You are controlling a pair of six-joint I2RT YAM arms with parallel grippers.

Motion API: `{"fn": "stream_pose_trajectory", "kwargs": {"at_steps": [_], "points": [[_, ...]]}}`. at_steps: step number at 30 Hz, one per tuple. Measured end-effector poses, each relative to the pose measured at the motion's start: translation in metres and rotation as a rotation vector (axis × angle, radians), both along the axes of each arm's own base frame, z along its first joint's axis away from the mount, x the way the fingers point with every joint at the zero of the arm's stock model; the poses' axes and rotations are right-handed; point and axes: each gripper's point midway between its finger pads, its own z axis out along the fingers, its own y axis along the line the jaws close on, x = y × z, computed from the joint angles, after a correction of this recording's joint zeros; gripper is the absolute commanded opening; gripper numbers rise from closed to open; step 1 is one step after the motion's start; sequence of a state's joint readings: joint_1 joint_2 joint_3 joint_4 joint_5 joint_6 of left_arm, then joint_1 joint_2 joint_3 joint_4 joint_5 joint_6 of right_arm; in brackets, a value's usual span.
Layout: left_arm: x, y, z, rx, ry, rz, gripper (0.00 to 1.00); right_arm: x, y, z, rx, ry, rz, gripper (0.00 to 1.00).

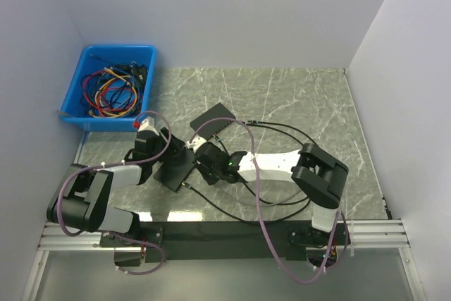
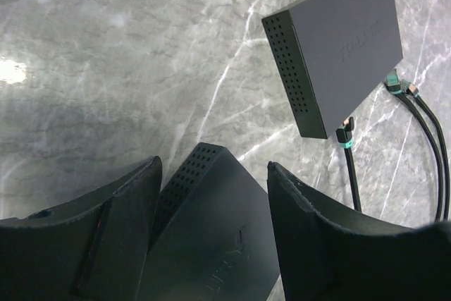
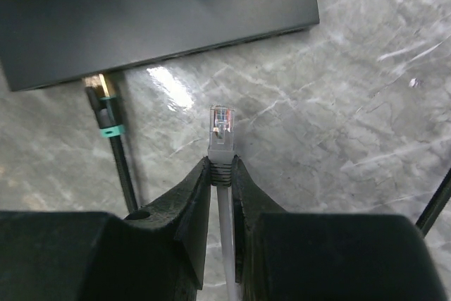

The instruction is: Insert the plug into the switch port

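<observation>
A grey plug [image 3: 221, 123] with a clear tip sticks out from my right gripper [image 3: 221, 162], which is shut on its ribbed boot. Its pale cable runs back between the fingers. The tip points at the near edge of a dark switch [image 3: 162, 19] and stops short of it. The ports along that edge are too dark to make out. A black cable with a teal band [image 3: 107, 114] is plugged in at that edge, left of the plug. My left gripper [image 2: 213, 166] is part open around the dark switch [image 2: 211, 237], one finger to each side. In the top view both grippers meet at this switch [image 1: 174, 168].
A second grey switch [image 2: 345, 40] lies farther back, with one black teal-banded cable [image 2: 398, 89] plugged into it. A blue bin [image 1: 116, 48] of tangled cables stands at the back left. Black cables [image 1: 282, 128] loop over the marble table to the right of the arms.
</observation>
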State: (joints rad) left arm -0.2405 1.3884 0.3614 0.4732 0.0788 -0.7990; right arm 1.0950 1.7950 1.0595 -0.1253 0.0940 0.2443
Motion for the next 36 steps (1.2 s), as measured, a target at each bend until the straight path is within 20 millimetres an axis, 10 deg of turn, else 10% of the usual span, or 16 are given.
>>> {"fn": "stream_pose_trajectory", "kwargs": {"at_steps": [36], "points": [[-0.004, -0.014, -0.002, 0.040, -0.025, -0.058, 0.63, 0.019, 0.008, -0.014, -0.082, 0.020, -0.032, 0.00]]}}
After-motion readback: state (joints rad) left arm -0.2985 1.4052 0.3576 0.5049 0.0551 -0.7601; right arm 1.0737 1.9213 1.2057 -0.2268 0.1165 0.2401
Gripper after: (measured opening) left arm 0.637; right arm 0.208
